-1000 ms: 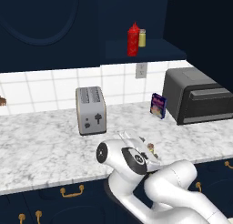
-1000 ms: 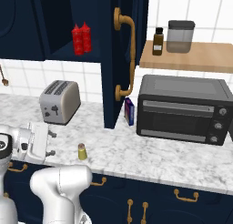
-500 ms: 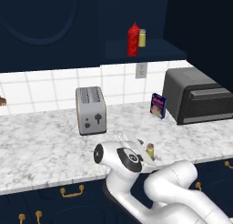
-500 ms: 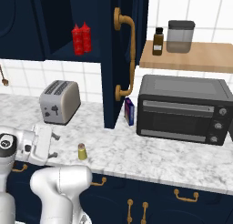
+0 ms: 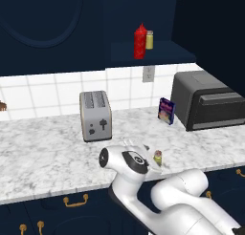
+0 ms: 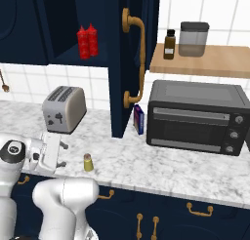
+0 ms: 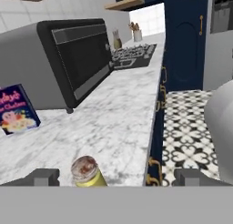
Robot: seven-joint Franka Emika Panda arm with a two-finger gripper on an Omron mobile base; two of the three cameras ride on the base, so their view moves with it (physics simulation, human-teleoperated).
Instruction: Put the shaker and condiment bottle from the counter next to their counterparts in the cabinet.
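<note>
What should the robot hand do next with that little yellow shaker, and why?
Probably slide a bit further forward and then close. In the hand view the shaker stands upright on the counter between the two fingertips, and the gripper is open beside it, not yet gripping. Two red bottles already stand in the cabinet.

— What will you see of the arm (image 5: 182,200) casing?

— You will see glossy white rounded shells, thick and tubular, with dark grey bands at the joints.

— And the wrist end?

— You will see a round dark cap with a pale ring marking, then a boxy white hand (image 6: 49,149) bearing small dark finger tips (image 7: 43,176).
</note>
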